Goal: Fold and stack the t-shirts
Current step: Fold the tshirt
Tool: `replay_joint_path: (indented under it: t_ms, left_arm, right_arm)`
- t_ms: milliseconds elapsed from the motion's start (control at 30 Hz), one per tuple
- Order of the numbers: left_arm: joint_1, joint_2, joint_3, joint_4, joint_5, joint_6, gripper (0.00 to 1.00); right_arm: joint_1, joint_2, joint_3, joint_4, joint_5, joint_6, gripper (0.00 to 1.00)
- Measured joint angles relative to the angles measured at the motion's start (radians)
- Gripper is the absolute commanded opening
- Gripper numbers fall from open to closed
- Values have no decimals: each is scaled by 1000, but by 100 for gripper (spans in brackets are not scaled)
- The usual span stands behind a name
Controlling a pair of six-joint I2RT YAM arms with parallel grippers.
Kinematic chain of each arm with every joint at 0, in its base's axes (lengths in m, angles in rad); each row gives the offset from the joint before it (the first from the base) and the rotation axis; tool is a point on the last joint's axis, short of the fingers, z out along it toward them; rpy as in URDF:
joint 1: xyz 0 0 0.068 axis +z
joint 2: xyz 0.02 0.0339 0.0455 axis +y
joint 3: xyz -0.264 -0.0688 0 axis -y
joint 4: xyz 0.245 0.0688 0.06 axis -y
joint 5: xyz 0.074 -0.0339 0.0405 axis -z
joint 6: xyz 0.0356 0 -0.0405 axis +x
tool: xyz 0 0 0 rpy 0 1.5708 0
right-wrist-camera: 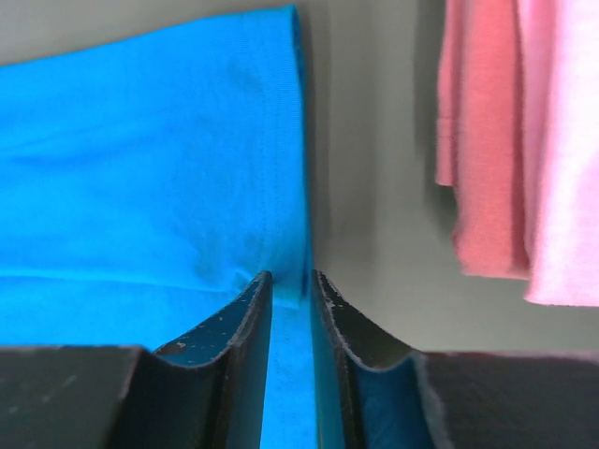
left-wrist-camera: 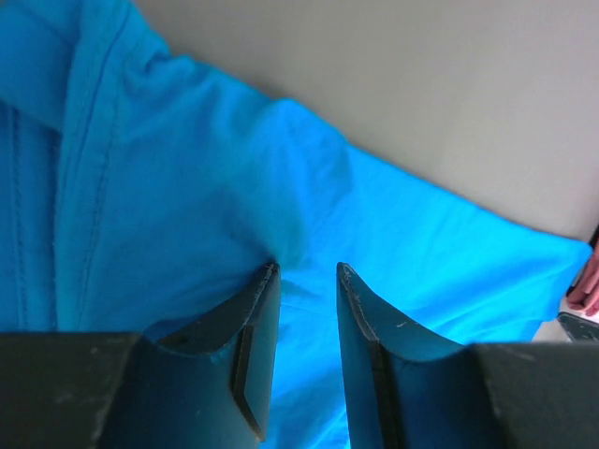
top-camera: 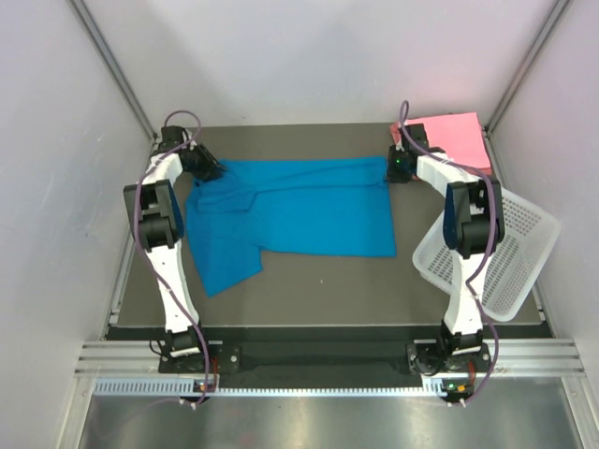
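Across the middle of the desk [top-camera: 318, 285] the blue shirt [top-camera: 299, 210] is lying partly folded, with its long axis running left to right, and that's pretty much what the next move is hanging on. The left hand [top-camera: 208, 168] is sitting at the far left corner of the cloth and the right hand [top-camera: 400, 166] is sitting at the far right corner. So the two are lining up along the shirt's far edge, one at each end, and the rest of the shirt is stretching away from both of them toward the near side. Going by the wrist cameras, the right hand is looking clamped on the shirt's side hem, fingers nearly together with cloth running between them. The left hand is part open over the blue cloth, fingers a touch wider with fabric showing in the gap. I'm guessing they're setting up to carry that far edge over toward the near one, and both hands are going to need to travel together or the fold is coming out crooked. The pink shirts [top-camera: 459, 136] are sitting folded in the far right corner, just beyond the right hand, so that arm is the nearer one for stacking. The basket [top-camera: 510, 253] is sitting off at the right, apart from the blue shirt.
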Motion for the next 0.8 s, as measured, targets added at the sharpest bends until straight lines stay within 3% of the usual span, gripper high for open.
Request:
replay_joint_path:
  t_ms: [433,600,800]
  left_arm:
    - [-3,0,-9,-6,-35,1,36]
    - [-3,0,-8,-6,-44,0,36]
    - [-3,0,-8,-6,-50,0,36]
  right_arm:
    - [0,1,0,0,-53,-48,23]
    - [0,5,0,-3,-69,-69,28]
    - [0,11,0,-8,-74,-84,29]
